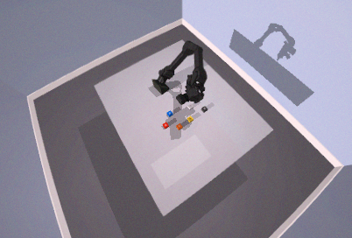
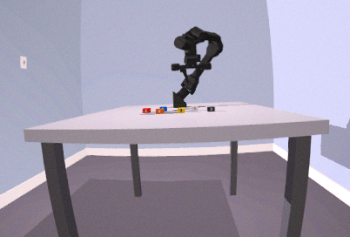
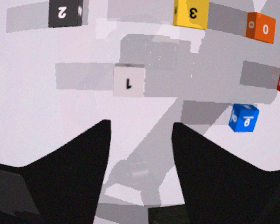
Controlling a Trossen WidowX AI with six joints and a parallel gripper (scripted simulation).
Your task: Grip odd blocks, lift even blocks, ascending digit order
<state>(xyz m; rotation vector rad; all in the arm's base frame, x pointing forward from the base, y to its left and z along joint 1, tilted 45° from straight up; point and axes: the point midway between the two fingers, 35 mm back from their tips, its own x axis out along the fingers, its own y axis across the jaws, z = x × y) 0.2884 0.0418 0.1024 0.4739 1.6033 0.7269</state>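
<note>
"Pale blue walls (image 1: 298, 0) (image 2: 131, 9) stand round the worktop (image 1: 131, 92) (image 2: 174, 135) (image 3: 21, 105). Where's your end effector (image 1: 193, 97) (image 2: 191, 82) (image 3: 141, 128)?"

"Raised over the worktop, pointing down, fingers partly open, nothing between them."

"Which block do you want?"

"The white block (image 1: 189, 108) (image 2: 194, 109) (image 3: 129, 81), showing 1. I judge it's my turn with that one, zero coming before it."

"Which way does it lie?"

"Below me and ahead of my fingertips, toward the worktop's front edge in the exterior view. In the wrist view it sits slightly left of my midline, on the side of the black block (image 1: 204, 108) (image 2: 211, 109) (image 3: 65, 12) with the 2. That's toward the right-hand edge in the exterior view."

"And its faces?"

"Nearly square to my fingers; I'd expect little turning. I should go forward and slightly sideways, open somewhat wider, then descend astride it. One is odd, so I'd squeeze and release, no lift."
</note>
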